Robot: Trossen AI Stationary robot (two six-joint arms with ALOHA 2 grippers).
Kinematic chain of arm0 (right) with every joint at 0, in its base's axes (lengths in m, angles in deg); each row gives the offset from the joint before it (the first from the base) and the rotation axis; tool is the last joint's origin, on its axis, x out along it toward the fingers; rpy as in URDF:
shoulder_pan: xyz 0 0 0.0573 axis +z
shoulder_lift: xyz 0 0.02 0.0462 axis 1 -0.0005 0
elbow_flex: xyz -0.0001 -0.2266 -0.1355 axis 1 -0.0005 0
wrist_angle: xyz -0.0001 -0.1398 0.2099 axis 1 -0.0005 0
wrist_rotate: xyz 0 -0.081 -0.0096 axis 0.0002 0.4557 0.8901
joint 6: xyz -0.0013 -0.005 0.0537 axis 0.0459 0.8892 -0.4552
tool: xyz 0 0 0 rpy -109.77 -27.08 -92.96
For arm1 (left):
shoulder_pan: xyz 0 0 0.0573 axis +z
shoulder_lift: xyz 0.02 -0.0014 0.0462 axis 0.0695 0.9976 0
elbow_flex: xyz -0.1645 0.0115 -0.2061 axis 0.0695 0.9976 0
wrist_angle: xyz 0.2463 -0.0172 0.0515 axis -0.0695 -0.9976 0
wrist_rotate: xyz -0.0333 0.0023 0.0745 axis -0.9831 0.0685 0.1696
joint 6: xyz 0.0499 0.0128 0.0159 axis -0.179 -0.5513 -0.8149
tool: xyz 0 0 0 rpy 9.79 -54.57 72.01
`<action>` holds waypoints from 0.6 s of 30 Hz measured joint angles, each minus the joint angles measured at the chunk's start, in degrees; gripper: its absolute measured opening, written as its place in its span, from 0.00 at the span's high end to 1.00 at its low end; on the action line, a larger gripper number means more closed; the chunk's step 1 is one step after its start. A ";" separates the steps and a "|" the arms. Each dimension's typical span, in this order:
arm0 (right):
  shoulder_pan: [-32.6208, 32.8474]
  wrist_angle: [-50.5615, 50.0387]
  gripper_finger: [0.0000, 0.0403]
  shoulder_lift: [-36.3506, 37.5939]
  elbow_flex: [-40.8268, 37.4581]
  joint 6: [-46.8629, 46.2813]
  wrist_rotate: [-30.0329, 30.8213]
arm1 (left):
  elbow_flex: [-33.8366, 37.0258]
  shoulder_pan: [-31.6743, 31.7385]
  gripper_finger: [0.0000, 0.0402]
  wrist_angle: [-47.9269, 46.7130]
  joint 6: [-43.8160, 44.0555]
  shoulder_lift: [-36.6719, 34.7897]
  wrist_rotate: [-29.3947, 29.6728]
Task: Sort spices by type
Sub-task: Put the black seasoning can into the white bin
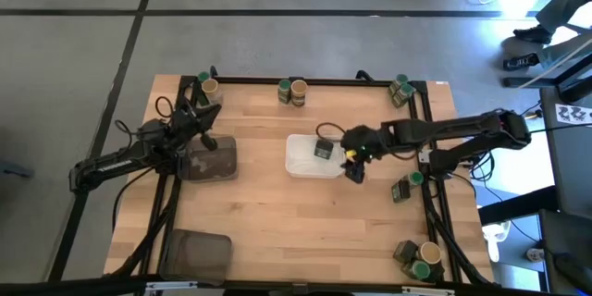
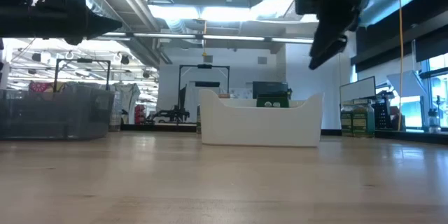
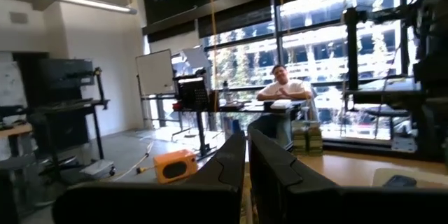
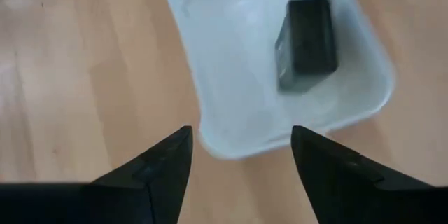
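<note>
Right claw (image 4: 238, 157), fingers spread and empty, is shown above the white tray's (image 4: 231, 136) edge; one dark tin (image 4: 308, 42) lies inside, beyond it; left claw (image 3: 246, 161) is pressed shut.

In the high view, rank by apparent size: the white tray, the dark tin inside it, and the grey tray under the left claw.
Largest to smallest, as seen from above:
1. White tray and grey tray: close in footprint, and the left arm covers part of the grey one, so I won't rank them.
2. Dark tin, clearly smallest.
</note>
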 joint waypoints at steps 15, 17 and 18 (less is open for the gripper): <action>15.27 -17.37 0.40 0.08 6.06 -35.81 1.49 | -0.02 -0.07 0.96 3.54 5.78 0.79 -11.56; 17.95 -19.21 0.40 0.08 6.60 -42.28 1.50 | -0.03 -0.07 0.96 4.87 5.03 0.83 -11.56; 19.30 -19.88 0.40 0.07 6.60 -45.68 1.50 | -0.04 -0.07 0.96 5.22 4.89 0.83 -11.55</action>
